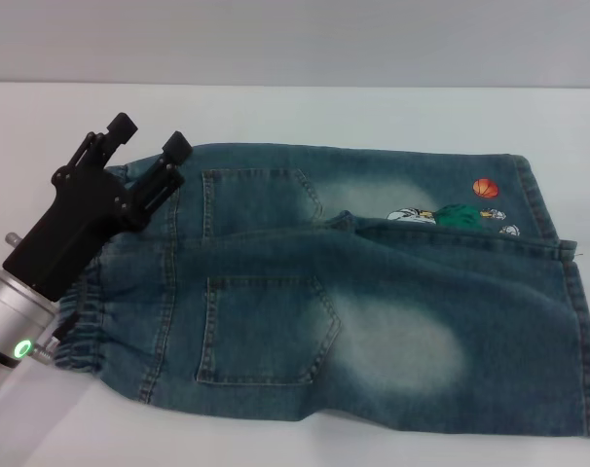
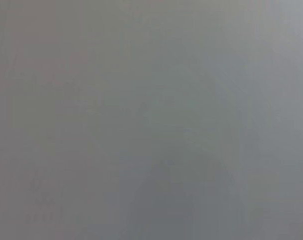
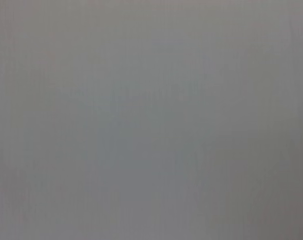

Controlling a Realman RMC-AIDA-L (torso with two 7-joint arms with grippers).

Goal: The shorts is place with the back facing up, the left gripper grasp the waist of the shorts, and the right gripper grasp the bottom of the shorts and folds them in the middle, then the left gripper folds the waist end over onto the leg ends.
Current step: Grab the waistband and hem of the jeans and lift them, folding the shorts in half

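The blue faded-wash denim shorts (image 1: 373, 292) lie flat on the white counter (image 1: 276, 112) in the head view, back side up, with the long axis running across the view. The gathered, darker blue elastic waist (image 1: 81, 326) forms the narrow end at the robot's left; the two wide, straight-hemmed leg ends (image 1: 577, 341) lie at the robot's right. The shorts appear spread open, the near leg overlapping the far leg along a diagonal edge through the middle. Two stitched patch back pockets are visible, one on the far half (image 1: 261, 199) and one on the near half (image 1: 266, 331), each beside a pale bleached patch. A small cartoon figure with an orange ball print (image 1: 460, 206) sits on the far leg near its hem. The left pincer (image 1: 151, 138), black, angular and two-fingered on a silver cylindrical wrist with a lit round green light (image 1: 23, 348), hovers over the far corner of the waist, its fingers spread apart and grasping nothing. The right pincer does not appear in any view. Both wrist views show only a uniform grey field
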